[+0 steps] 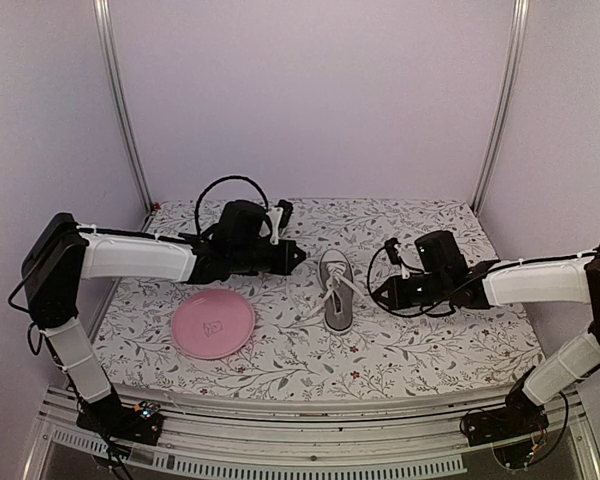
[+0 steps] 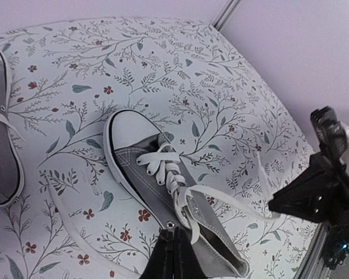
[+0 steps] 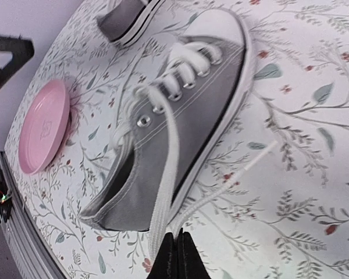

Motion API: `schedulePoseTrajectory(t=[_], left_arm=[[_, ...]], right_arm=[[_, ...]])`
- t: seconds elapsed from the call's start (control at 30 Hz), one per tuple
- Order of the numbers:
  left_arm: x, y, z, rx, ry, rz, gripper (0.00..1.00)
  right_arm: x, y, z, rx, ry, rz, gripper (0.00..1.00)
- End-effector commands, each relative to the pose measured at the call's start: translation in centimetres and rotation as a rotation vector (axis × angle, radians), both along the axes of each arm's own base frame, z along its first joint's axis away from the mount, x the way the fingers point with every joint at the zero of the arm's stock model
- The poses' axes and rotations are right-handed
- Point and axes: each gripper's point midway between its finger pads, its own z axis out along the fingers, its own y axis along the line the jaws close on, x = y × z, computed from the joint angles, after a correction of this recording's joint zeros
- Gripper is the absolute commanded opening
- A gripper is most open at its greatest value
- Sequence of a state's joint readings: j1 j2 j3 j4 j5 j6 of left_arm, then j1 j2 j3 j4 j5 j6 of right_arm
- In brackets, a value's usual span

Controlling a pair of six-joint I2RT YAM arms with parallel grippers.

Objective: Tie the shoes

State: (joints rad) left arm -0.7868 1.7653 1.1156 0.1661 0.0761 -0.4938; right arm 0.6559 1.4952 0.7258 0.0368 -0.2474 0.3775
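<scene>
Wrist views catch second shoe (image 2: 2, 154) hidden overhead.

Shoes (image 2: 136, 168): I see grey canvas, with white edging that carries a thin black stripe.
Toe caps (image 2: 128, 129): white.
Laces (image 2: 163, 165): white, through silver eyelets.
Plate (image 1: 213, 325): pink, with a small drawing in the middle.
Bench (image 1: 430, 345): my view shows a white cover printed with grey-green sprigs and small red flowers.
Left arm (image 1: 135, 257), right arm (image 1: 540, 282): white shells, black joints.
Left claw (image 2: 173, 232), right claw (image 3: 177, 235): black.
Walls (image 1: 310, 100): pale lilac.
</scene>
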Motion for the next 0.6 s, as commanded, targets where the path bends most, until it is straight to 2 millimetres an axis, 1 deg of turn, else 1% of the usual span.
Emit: schedulePoseTrajectory(t=[0.0, 0.1, 0.13, 0.17, 0.2, 0.23, 0.27, 0.3, 0.37, 0.4, 0.47, 0.5, 0.53, 0.57], left_arm=[[0.4, 1.6, -0.2, 0.094, 0.036, 0.043, 0.04], [-0.1, 2.5, -0.7, 0.056, 0.074, 0.1, 0.11], [-0.2, 2.9, -0.6, 0.039, 0.078, 0.125, 0.17], [-0.3, 3.6, -0.6, 0.026, 0.084, 0.159, 0.24], [-0.5, 4.3, -0.6, 0.016, 0.084, 0.187, 0.3], [-0.8, 5.2, -0.4, 0.004, 0.079, 0.212, 0.39], [-0.9, 5.8, -0.3, 0.004, 0.071, 0.231, 0.44], [-1.0, 6.5, -0.2, 0.004, 0.066, 0.249, 0.51], [-1.0, 8.2, -0.4, 0.012, 0.071, 0.279, 0.65], [-1.1, 9.1, -0.7, 0.018, 0.079, 0.292, 0.69], [-1.3, 10.7, -1.4, 0.014, 0.105, 0.309, 0.75], [-1.3, 11.5, -1.6, 0.002, 0.11, 0.321, 0.77], [-1.4, 12.2, -1.6, -0.012, 0.109, 0.328, 0.79], [-1.4, 12.9, -1.6, -0.021, 0.106, 0.336, 0.8]], right_arm=[[2.1, -4.7, -1.0, -0.158, 0.003, -0.165, 0.02], [3.3, -7.0, -3.0, -0.221, 0.057, -0.266, 0.03], [3.6, -7.5, -3.5, -0.226, 0.076, -0.288, 0.08], [4.0, -7.6, -3.6, -0.23, 0.084, -0.304, 0.19], [4.3, -7.6, -3.3, -0.233, 0.08, -0.312, 0.31], [4.8, -7.4, -2.6, -0.229, 0.063, -0.315, 0.42], [5.2, -7.5, -1.8, -0.225, 0.037, -0.327, 0.51], [5.8, -7.5, -0.6, -0.219, 0.004, -0.346, 0.58], [6.8, -7.3, 2.0, -0.213, -0.073, -0.376, 0.66], [7.2, -6.9, 3.3, -0.206, -0.109, -0.381, 0.68], [7.7, -4.8, 5.2, -0.172, -0.151, -0.334, 0.69], [7.8, -3.4, 5.6, -0.162, -0.156, -0.304, 0.68], [7.8, -1.7, 6.0, -0.154, -0.157, -0.27, 0.67], [7.7, 0.1, 6.1, -0.157, -0.151, -0.234, 0.66]])
